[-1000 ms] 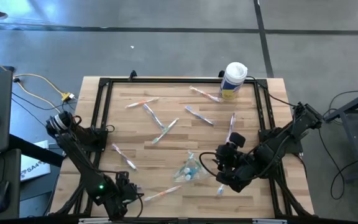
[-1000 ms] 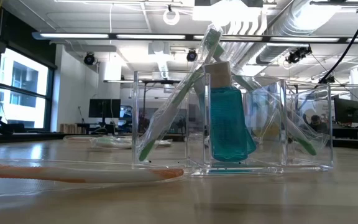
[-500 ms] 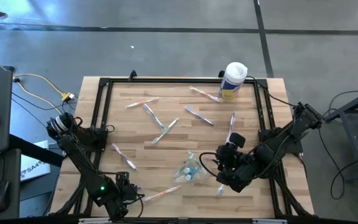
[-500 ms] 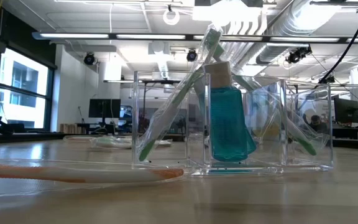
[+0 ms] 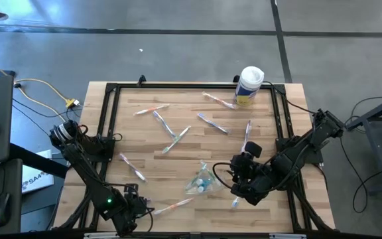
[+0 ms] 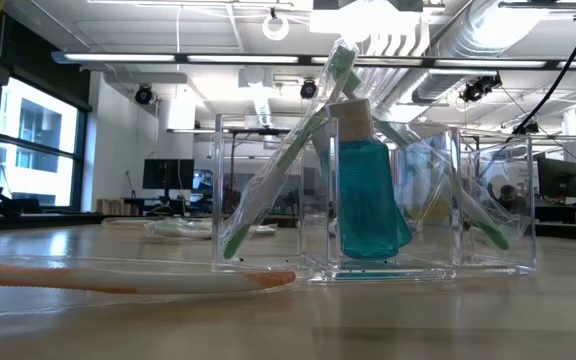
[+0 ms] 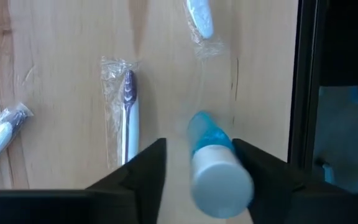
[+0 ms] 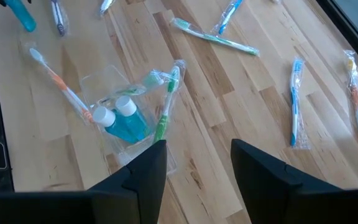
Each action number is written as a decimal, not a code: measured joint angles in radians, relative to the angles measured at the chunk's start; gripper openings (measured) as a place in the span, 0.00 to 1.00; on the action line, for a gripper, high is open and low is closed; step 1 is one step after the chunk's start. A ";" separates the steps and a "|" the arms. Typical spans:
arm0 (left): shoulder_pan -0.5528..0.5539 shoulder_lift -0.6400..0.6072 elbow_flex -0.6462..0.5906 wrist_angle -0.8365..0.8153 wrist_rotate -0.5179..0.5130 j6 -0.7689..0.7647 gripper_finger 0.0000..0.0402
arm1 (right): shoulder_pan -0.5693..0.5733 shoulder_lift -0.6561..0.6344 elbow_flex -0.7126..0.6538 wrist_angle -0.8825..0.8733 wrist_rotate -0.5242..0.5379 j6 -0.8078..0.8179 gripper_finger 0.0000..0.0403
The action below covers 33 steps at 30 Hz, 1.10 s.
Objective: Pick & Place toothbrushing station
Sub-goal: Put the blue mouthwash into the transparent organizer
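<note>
left gripper (image 7: pixel 199 147) has narrowed around the blue tube (image 7: pixel 219 177) (cap wristward), grip unclear; right gripper (image 8: pixel 197 144) released.

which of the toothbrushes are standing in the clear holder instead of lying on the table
Two green-handled toothbrushes, leaning in the clear holder beside the blue bottles; the other brushes lie flat on the table.
</note>
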<state>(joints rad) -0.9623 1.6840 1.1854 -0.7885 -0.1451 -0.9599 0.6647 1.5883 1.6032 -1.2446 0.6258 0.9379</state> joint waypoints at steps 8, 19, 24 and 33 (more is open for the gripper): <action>0.000 0.002 0.000 0.006 0.026 0.059 0.23 | 0.000 0.000 0.000 0.000 0.000 0.000 0.43; 0.006 0.002 0.008 -0.060 -0.020 0.076 0.23 | 0.000 0.000 0.000 0.000 0.005 -0.003 0.43; 0.065 0.005 0.109 -0.270 -0.028 0.083 0.23 | 0.001 0.000 0.000 -0.002 0.013 0.018 0.43; 0.194 0.005 0.376 -0.472 -0.090 0.454 0.23 | 0.051 0.000 0.000 -0.162 0.117 0.197 0.40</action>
<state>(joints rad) -0.7686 1.6886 1.5613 -1.2602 -0.2351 -0.5056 0.7162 1.5883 1.6032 -1.4061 0.7430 1.1345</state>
